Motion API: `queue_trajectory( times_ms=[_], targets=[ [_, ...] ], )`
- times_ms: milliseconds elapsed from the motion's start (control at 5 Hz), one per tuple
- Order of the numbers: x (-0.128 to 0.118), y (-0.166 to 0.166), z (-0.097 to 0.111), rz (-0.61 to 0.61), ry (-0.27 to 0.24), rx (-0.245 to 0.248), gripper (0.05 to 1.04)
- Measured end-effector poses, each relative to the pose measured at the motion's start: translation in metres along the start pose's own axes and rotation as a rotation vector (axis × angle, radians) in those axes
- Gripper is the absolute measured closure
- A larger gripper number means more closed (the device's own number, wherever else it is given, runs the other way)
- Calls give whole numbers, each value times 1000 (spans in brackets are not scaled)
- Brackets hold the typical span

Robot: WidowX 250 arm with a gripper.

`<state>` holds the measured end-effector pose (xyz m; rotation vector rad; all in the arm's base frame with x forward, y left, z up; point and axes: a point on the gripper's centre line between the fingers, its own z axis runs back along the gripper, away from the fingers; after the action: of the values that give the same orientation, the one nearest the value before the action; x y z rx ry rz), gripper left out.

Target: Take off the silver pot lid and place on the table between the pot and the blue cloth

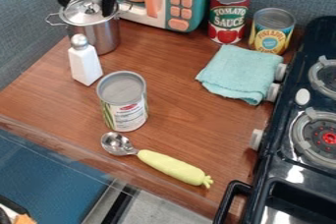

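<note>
My pincer [85,8] is spread apart at the silver lid [81,17], which is on the pot [105,36]. Closing off-ctr. cd. let it slip & drop; carrying too low twd. the cloth [241,72] might tip the shaker [85,63].

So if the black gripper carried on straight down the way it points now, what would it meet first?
The gripper would probably meet the silver pot lid first, though its height above it is unclear from this angle.
</note>
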<state>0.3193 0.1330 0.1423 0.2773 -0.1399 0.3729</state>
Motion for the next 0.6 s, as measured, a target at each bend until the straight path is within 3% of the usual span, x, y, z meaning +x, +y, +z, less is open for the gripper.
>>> queue_trajectory(
  times_ms=[200,600],
  targets=[
    [0,-3,-11,-2,28,2,83],
    [77,-28,-48,37,-1,40,83]
  ],
)
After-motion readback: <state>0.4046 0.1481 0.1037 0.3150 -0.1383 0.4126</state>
